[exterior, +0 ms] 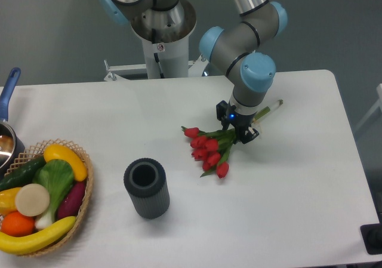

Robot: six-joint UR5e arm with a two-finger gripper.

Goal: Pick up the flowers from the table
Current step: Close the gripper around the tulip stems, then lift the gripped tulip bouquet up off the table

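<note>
Flowers: red tulips, green stems

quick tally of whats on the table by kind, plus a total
flowers, gripped by the gripper: 1 bunch
dark cylinder cup: 1
basket of vegetables: 1
pot, partly cut off at the left edge: 1
total: 4

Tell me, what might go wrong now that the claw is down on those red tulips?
The gripper sits on the stems just behind the blooms, so the flowers may hang head-down and slip out when lifted. The long stem end juts past the gripper and could drag on the table. The dark cylinder stands nearby, so a swinging bunch might brush it.
</note>
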